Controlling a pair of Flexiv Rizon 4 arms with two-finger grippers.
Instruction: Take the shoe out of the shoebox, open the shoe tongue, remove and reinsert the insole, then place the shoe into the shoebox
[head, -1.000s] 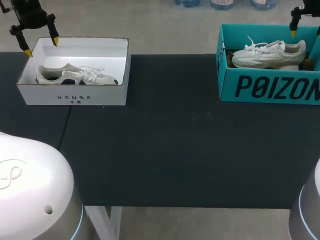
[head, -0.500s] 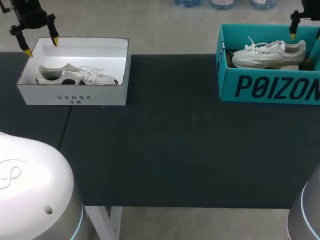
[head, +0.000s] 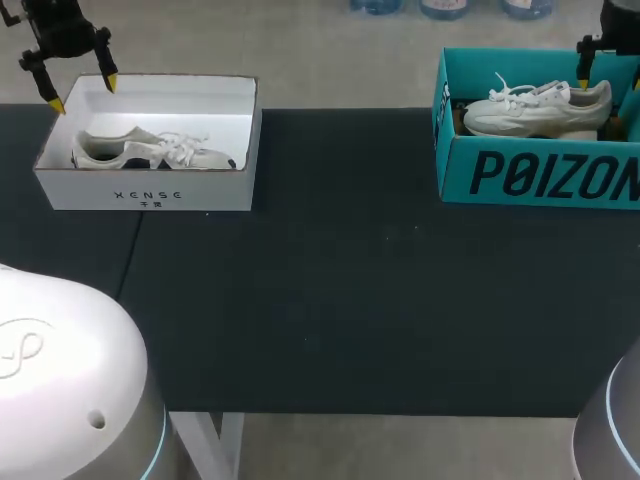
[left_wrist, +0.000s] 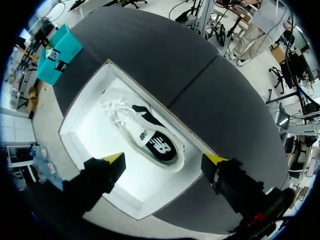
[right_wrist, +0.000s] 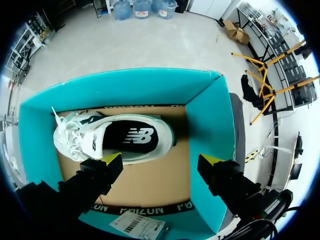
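Note:
A white shoe (head: 150, 151) lies in the white shoebox (head: 150, 190) at the table's far left. My left gripper (head: 82, 92) hangs open above that box's left end; in the left wrist view the shoe (left_wrist: 150, 140) and its dark insole lie ahead of the open left gripper (left_wrist: 167, 160). A second white shoe (head: 535, 108) rests in the teal shoebox (head: 540, 175) at the far right. My right gripper (head: 610, 82) hovers open over that box's right end. In the right wrist view this shoe (right_wrist: 112, 137) sits just ahead of the open right gripper (right_wrist: 160, 161).
The dark table mat (head: 350, 300) spreads between the two boxes. The teal shoebox (left_wrist: 60, 50) shows far off in the left wrist view. A printed label (right_wrist: 137, 227) sits on the teal box's near wall.
My right gripper has dropped slightly lower over the teal box. The left arm and both shoes have not moved.

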